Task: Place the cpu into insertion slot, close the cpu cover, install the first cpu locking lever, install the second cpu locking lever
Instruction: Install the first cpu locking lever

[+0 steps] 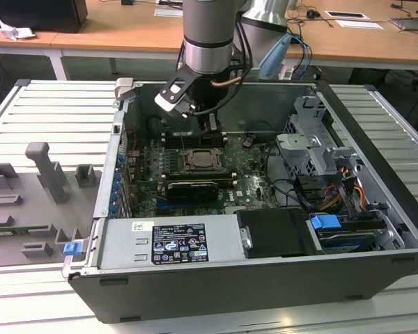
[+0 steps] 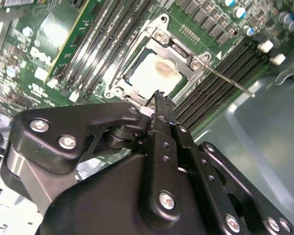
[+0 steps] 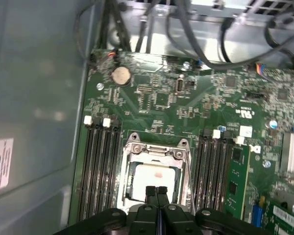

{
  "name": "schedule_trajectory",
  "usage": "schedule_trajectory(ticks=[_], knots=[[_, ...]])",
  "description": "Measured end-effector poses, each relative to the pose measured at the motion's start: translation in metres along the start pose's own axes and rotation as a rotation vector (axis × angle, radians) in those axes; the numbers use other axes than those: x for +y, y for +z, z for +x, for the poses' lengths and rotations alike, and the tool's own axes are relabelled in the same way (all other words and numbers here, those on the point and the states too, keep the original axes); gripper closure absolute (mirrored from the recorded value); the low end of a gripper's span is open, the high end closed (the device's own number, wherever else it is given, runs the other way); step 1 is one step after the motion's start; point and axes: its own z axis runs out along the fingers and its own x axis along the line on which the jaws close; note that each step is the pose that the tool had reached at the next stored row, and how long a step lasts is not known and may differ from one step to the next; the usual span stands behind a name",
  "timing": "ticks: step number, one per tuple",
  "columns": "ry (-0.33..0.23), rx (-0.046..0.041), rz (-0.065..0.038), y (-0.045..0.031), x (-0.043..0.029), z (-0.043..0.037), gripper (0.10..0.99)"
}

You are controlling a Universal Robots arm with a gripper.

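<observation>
Open computer case [image 1: 216, 306] standing on the ribbed metal desk [image 1: 49, 111], reaching to the desk's near edge; grey fixture blocks [image 1: 45, 167] are sitting on the desk just beside it, toward the exterior view's left. The robot arm [image 1: 207, 42] is reaching down into the case from the far side.

The green circuit board [image 3: 157, 98] is lying flat on the case floor. The insertion slot [image 1: 202, 160] is sitting near the board's middle, between two banks of long black memory slots [image 3: 100, 166]. The cpu [image 2: 154, 73] is lying flat inside the insertion slot, its pale metal top showing through the window of the cpu cover [image 3: 156, 151]. The cover is lying down over the chip, its silvery frame running around all four sides. A thin metal lever rod [image 2: 232, 83] is sticking out from one corner of the slot, slanting over the neighbouring memory slots toward the case wall. A round coin battery [image 3: 121, 75] is sitting on the board well apart from the slot.

The pincer [image 3: 157, 190] is hanging over the edge of the cover, and in both wrist views its two black fingers are pressing together with nothing between them [image 2: 160, 96]. Whether the tip is touching the cover is not discernible.
</observation>
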Motion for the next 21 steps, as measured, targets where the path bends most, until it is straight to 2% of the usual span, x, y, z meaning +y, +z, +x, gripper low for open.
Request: schedule_trajectory(ticks=[7,15,21], knots=[[-0.141,0.0075,0.007,0.0001,0.0,0.0,0.98],[-0.336,0.0158,0.016,-0.0002,-0.0001,0.0,0.98],[-0.424,0.0204,0.02,-0.0001,0.0019,-0.0004,0.98]])
